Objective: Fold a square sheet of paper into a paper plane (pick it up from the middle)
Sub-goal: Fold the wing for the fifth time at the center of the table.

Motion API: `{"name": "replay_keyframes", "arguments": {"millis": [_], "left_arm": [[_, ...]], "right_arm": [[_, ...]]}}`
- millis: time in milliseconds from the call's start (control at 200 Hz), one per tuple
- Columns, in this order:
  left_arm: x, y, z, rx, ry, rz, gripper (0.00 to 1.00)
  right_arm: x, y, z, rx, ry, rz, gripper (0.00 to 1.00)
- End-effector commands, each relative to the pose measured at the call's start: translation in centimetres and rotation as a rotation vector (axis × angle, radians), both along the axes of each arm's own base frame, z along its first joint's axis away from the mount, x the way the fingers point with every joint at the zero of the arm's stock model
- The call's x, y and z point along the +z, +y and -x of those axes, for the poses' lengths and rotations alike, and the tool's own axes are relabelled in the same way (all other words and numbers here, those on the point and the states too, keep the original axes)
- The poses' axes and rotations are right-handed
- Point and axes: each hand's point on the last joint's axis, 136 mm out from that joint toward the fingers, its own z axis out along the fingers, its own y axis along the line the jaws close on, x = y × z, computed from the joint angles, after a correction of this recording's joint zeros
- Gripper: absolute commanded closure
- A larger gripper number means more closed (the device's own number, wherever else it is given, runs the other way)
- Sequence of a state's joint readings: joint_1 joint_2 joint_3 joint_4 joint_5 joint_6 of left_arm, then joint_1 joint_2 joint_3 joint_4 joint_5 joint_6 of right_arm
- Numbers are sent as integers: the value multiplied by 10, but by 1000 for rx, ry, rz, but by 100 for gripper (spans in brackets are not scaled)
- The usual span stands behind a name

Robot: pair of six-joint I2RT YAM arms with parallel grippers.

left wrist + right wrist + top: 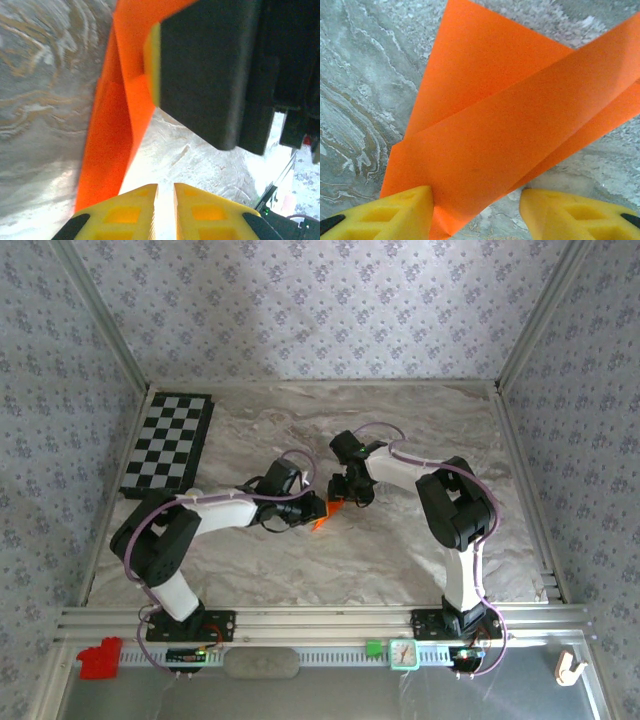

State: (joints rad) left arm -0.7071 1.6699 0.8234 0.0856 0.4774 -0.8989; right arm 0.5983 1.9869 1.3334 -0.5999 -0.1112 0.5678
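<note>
From above, the orange paper (322,518) sits mid-table between the left gripper (303,508) and the right gripper (348,495), which crowd it from both sides. Bare marbled table (420,430) lies open all round. The checkerboard (168,445) is well apart at the far-left edge.

Left wrist: the yellow fingers stand almost together, with a thin slit of light between them and no paper in it. The paper's folded edge rises just to their left and touches a black-backed finger (210,70) of the right gripper.

Right wrist: the fingers stand apart, astride the folded paper. One paper edge touches the left pad, and table shows on either side.
</note>
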Motion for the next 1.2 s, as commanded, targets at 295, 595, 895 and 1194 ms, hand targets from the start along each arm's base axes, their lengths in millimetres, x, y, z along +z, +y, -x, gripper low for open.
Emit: {"name": "replay_keyframes", "arguments": {"millis": [295, 595, 895, 1194], "left_arm": [[-10, -9, -6, -24, -16, -50, 84], [-20, -1, -11, -8, -28, -112, 84], [-32, 4, -11, 2, -10, -145, 86], [-37, 9, -14, 22, -6, -163, 88]], "right_arm": [[-69, -34, 39, -37, 189, 167, 44], [-71, -38, 41, -37, 196, 183, 44], [-72, -40, 43, -38, 199, 192, 44], [-73, -42, 43, -36, 199, 199, 44]]}}
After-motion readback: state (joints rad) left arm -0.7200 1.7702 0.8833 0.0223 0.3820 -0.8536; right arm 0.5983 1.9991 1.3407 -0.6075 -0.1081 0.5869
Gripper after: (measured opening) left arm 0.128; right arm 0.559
